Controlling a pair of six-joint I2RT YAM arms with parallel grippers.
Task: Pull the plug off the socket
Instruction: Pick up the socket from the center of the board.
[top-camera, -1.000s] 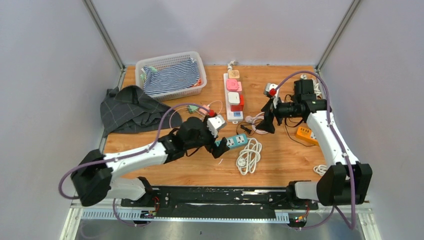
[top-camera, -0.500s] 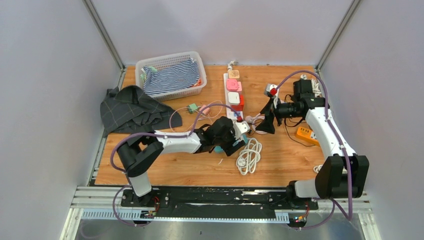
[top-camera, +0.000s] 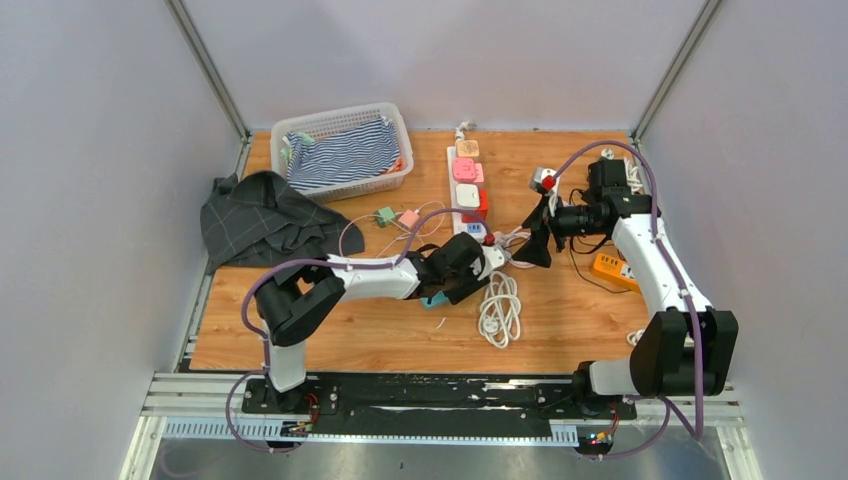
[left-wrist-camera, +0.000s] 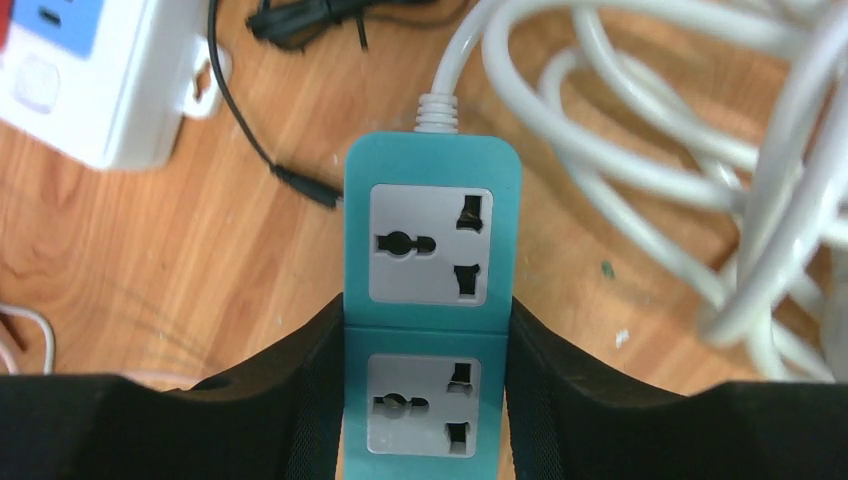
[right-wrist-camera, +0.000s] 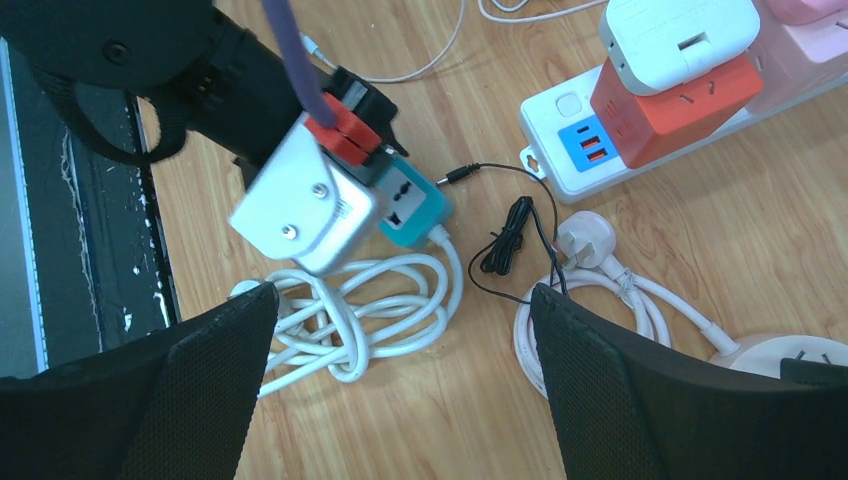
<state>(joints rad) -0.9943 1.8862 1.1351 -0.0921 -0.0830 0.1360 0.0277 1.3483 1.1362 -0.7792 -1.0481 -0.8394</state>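
My left gripper (top-camera: 447, 288) is shut on a teal two-socket strip (left-wrist-camera: 432, 170); the fingers (left-wrist-camera: 300, 380) press its two long sides. Both its sockets show empty in the left wrist view. The strip lies low on the table (top-camera: 433, 299) and also shows in the right wrist view (right-wrist-camera: 415, 210). Its white cable (top-camera: 500, 310) lies coiled to the right. A loose white plug (right-wrist-camera: 585, 240) and a thin black lead with a barrel tip (right-wrist-camera: 455, 175) lie on the wood nearby. My right gripper (top-camera: 533, 245) is open and empty above the table, to the right of the teal strip.
A long white power strip (top-camera: 467, 190) with white, red and pink adapters runs up the middle. A basket (top-camera: 390, 110) with striped cloth stands at the back left, a dark cloth (top-camera: 265, 215) lies left, and an orange box (top-camera: 610, 265) sits right. Small green and pink adapters (top-camera: 395, 216) lie left of the strip.
My left arm has swung right and its gripper has moved over the teal strip, which has shifted slightly left and nearer. The right arm has barely moved.
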